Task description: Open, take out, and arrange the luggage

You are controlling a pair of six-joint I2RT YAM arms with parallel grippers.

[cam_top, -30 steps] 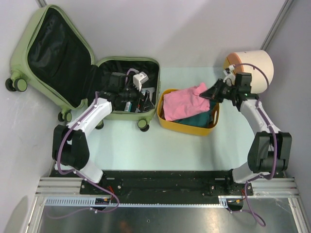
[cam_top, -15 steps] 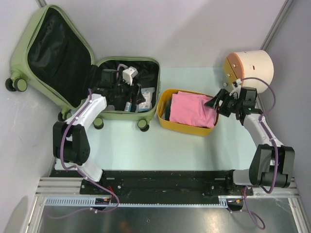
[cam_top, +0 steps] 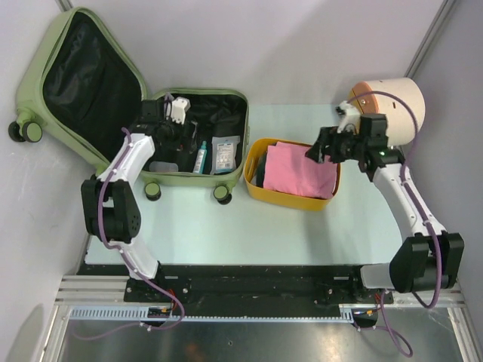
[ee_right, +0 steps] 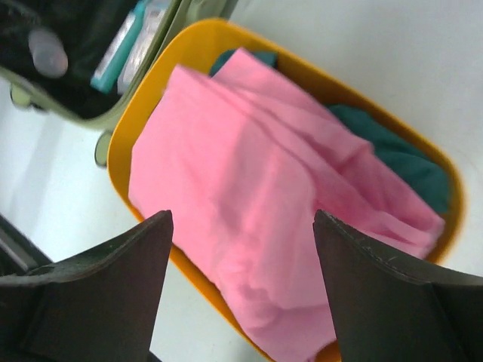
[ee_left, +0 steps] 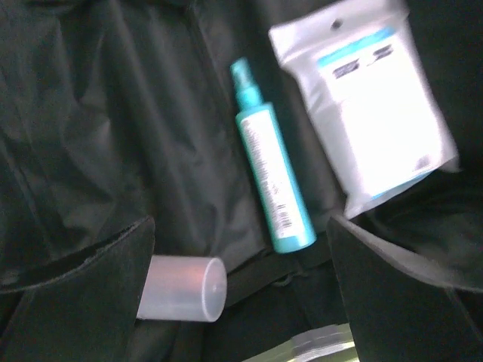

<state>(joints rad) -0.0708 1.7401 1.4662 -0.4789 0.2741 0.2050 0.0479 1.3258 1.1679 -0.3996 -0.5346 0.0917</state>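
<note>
Overhead, the luggage lies open at the left of the table, its pale green hard shell rounded at the corners, its lid propped back and its inside lined in black fabric. The left gripper hangs over the open base. The right gripper hovers above the right end of a yellow plastic basket, with a cream drum just behind it.

From the left wrist, the two dark fingers are spread wide and grasp nothing. Between them lies a translucent, frosted cylinder against creased lining. Beyond sit a slim teal spray bottle and a glossy clear packet.

From the right wrist, the fingers stand well apart and empty above a soft, folded pink cloth. It lies over a teal cloth in the smooth rounded rectangular basket.
</note>
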